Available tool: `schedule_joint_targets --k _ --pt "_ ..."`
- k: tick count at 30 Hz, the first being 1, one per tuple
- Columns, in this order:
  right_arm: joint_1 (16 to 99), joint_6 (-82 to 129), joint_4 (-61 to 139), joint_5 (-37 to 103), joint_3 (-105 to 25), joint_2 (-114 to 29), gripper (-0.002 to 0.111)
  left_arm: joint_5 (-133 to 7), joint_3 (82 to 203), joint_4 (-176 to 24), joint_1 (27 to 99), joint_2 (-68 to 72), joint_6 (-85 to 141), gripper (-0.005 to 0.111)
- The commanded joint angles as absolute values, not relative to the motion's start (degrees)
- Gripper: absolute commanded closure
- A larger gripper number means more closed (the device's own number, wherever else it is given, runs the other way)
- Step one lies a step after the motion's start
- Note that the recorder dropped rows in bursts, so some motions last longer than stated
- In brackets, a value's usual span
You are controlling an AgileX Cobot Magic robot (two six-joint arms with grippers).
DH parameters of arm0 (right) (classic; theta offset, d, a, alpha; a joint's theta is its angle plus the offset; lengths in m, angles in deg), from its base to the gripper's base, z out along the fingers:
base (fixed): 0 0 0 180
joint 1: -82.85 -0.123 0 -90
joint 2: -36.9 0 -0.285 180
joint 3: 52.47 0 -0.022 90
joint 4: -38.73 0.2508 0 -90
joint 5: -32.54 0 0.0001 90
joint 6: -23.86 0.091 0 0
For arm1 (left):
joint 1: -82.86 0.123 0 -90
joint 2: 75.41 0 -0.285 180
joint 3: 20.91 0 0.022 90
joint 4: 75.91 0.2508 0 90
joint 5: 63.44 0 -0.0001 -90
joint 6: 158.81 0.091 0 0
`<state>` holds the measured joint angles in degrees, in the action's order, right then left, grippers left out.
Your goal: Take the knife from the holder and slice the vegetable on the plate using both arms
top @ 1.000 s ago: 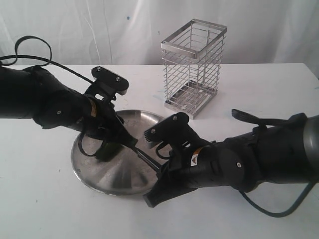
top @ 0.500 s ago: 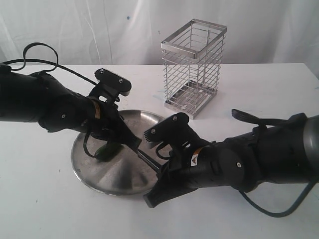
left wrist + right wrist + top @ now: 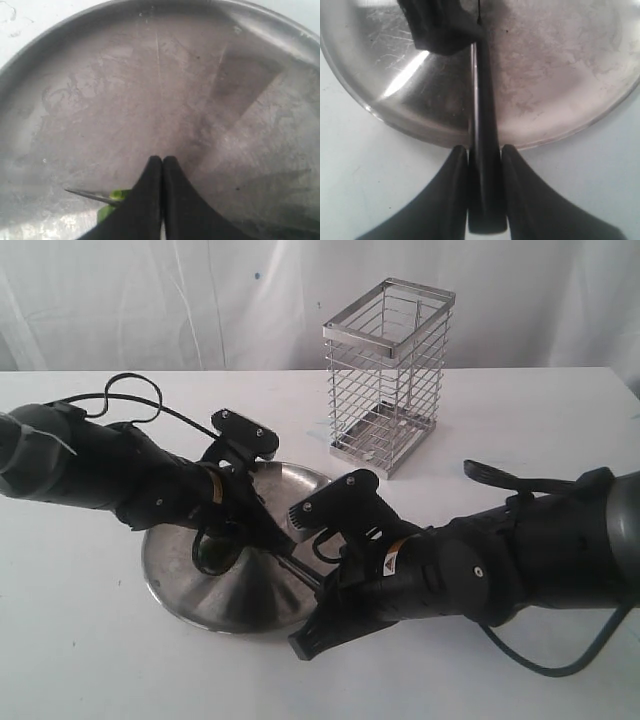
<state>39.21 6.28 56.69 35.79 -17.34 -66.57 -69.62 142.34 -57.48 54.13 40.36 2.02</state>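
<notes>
Under left pincer [image 3: 162, 165] — vegetable [image 3: 114, 200], knife [image 3: 482, 125]

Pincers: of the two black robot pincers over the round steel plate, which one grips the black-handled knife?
The right pincer: its fingers clamp the black knife handle. The left pincer is shut with nothing between its tips, over the round steel plate.

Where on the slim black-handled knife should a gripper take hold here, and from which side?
On the black handle of the slim knife, coming from its butt end off the rim of the round steel plate. The handle is a straight bar overhanging the rim, and the blade end lies over the plate by the left gripper. The right gripper grips the handle that way.
</notes>
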Motion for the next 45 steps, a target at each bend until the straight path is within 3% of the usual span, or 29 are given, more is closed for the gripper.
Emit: schedule_joint_targets --k 1,13,45 --pt "39.50 5.66 56.49 34.92 -17.53 -66.43 0.108 -65.73 145.85 -57.44 54.16 34.95 2.17 0.107" --pt "39.50 5.66 56.49 33.95 -17.53 -66.43 0.108 -54.80 147.62 -57.44 56.90 33.40 9.17 0.107" --pt "39.50 4.98 56.49 35.93 -23.69 -72.77 0.108 -53.97 147.62 -59.24 58.81 37.01 9.24 0.107"
